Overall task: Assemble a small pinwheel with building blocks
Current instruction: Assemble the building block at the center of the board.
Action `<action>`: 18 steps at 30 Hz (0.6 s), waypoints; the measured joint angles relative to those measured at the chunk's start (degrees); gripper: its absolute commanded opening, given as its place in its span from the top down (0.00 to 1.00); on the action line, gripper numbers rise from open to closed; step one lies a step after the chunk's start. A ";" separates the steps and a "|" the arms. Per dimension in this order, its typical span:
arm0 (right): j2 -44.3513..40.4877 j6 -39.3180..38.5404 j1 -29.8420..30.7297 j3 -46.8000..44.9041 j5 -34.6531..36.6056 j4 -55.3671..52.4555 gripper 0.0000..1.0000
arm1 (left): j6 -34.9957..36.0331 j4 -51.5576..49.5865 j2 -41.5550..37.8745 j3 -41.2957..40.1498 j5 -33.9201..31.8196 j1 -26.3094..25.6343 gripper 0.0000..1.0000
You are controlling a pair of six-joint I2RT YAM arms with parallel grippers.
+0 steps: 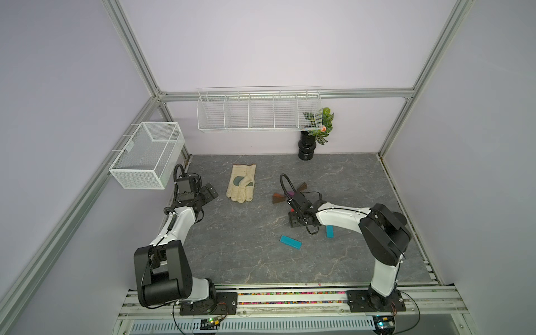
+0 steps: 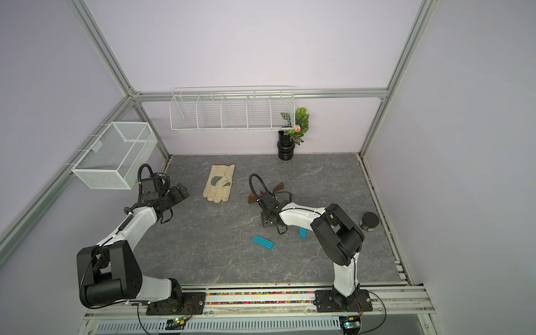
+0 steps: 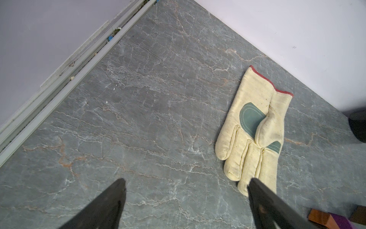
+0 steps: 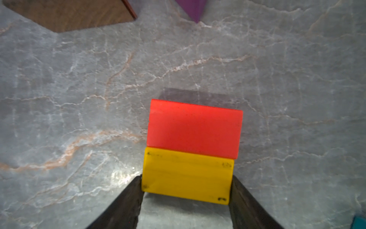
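Observation:
In the right wrist view my right gripper [image 4: 186,177] stands over the table, its fingers flush against both ends of a yellow block [image 4: 187,174]. That block lies on the table, long side against a red block [image 4: 195,128]. Ahead lie a brown wedge [image 4: 69,13] and a purple wedge [image 4: 192,8]. In a top view the right gripper [image 1: 297,216] hides the two blocks; brown wedges [image 1: 279,198] [image 1: 301,186] and the purple wedge [image 1: 291,193] lie beyond it. Two teal bars [image 1: 290,242] [image 1: 329,231] lie nearer the front. My left gripper [image 1: 210,193] [image 3: 186,182] hangs open at the far left, empty.
A cream work glove [image 1: 242,182] [image 3: 255,128] lies between the two arms. A black vase with a plant [image 1: 307,146] stands at the back wall. White wire baskets [image 1: 148,155] [image 1: 258,111] hang on the walls. A dark jar [image 2: 369,222] sits at the right edge.

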 measured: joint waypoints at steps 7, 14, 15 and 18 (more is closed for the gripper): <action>0.15 -0.35 0.00 0.52 -0.13 -0.57 0.16 | 0.00 0.00 0.09 0.00 0.02 0.00 0.03; -2.38 -0.74 -0.33 0.61 -0.20 -4.57 0.14 | 0.00 -0.02 0.46 0.00 0.02 0.00 0.03; -3.32 -0.74 -0.57 0.61 -0.26 -5.05 0.13 | 0.00 0.00 0.55 0.00 0.07 0.00 0.03; -6.25 -0.79 -1.60 0.85 -0.70 -6.16 0.12 | 0.00 -0.02 0.79 0.02 0.44 0.00 0.03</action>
